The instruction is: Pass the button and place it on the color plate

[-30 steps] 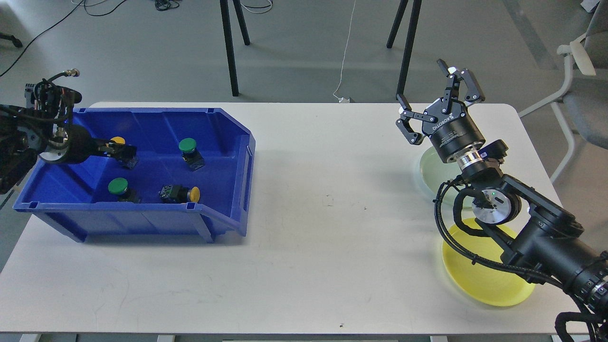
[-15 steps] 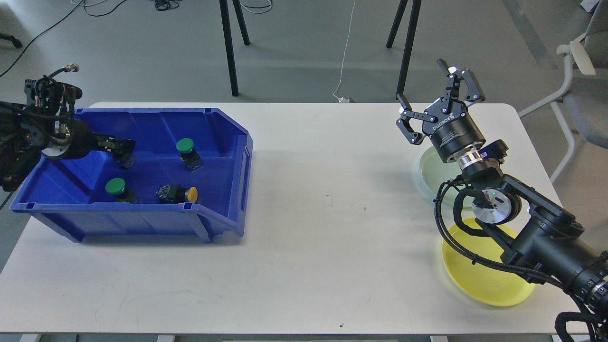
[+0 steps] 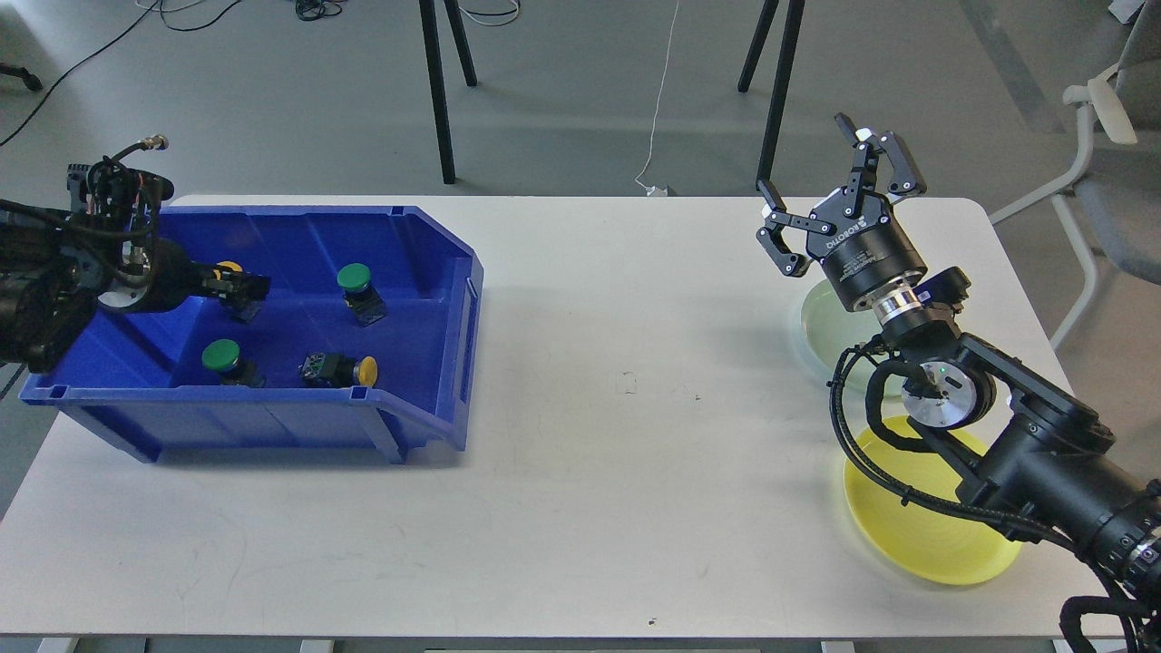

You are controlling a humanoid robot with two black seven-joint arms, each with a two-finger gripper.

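A blue bin at the table's left holds several push buttons: a green one near the middle, a green one at the front left, and a yellow one lying on its side. My left gripper reaches into the bin from the left and is still open at another yellow button near the back left. My right gripper is open and empty, pointing up above the table's far right. Below it lie a pale green plate and a yellow plate.
The white table is bare between the bin and the plates. My right arm covers parts of both plates. Black stand legs rise behind the table, and a chair is at the far right.
My left gripper moved slightly right inside the bin with its fingers still open. The bin slid a little to the left. The right arm has not moved.
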